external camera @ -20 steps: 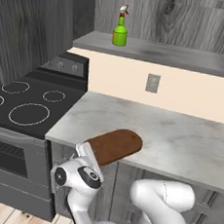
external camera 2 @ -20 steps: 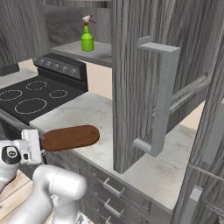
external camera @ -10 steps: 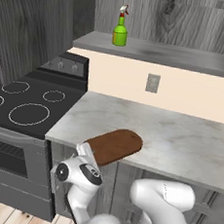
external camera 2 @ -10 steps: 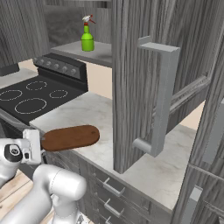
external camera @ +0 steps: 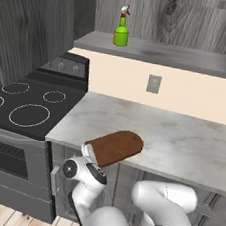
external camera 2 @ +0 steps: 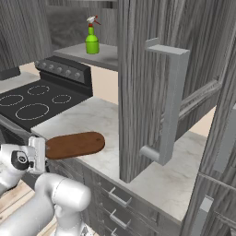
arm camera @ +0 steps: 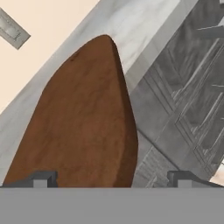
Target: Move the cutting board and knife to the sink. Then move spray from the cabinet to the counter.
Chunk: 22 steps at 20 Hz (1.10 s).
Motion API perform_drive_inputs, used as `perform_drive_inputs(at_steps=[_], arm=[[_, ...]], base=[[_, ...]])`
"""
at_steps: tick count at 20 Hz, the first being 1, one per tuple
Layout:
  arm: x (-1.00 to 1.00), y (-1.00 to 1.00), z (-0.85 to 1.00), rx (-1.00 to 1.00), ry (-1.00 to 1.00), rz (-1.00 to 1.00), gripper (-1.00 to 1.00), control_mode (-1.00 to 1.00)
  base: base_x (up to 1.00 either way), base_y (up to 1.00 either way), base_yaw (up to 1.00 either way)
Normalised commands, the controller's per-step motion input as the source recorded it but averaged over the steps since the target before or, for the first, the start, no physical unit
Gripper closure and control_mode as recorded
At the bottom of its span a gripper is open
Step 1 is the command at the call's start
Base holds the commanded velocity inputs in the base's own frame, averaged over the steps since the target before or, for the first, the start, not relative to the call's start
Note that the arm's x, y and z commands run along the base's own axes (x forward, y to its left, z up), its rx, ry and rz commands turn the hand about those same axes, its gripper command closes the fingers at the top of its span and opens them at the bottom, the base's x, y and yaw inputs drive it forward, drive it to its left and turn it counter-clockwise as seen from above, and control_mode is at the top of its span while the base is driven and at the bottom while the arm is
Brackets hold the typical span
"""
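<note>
Right now I'm lining up on the counter, where the cutting board is overhanging the near edge. My gripper is spreading wide around its near end, grasping nothing. Next I'm judging a clench is needed, then a lift toward the sink.

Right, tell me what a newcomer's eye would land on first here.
First the reddish-brown cutting board, lying at the front edge of the marble counter, with the open gripper at its near end. Then the bright green spray standing alone on the shelf above the counter.
</note>
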Motion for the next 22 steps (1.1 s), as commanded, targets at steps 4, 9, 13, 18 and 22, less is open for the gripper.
perform_drive_inputs(at_steps=[4, 9, 13, 18, 22], arm=[[0.00, 0.00, -0.25, 0.14, 0.00, -0.01, -1.00, -1.00], [0.00, 0.00, -0.20, 0.14, -0.01, -0.01, -1.00, -1.00], [0.00, 0.01, -0.09, 0.15, -0.02, 0.00, -1.00, -1.00], [0.00, 0.01, 0.00, 0.14, -0.01, 0.00, 1.00, -1.00], [0.00, 0.00, 0.00, 0.12, -0.01, 0.00, 1.00, -1.00]], base=[[0.00, 0.00, 0.00], [0.00, 0.00, 0.00], [0.00, 0.00, 0.00], [0.00, 0.00, 0.00], [0.00, 0.00, 0.00]])
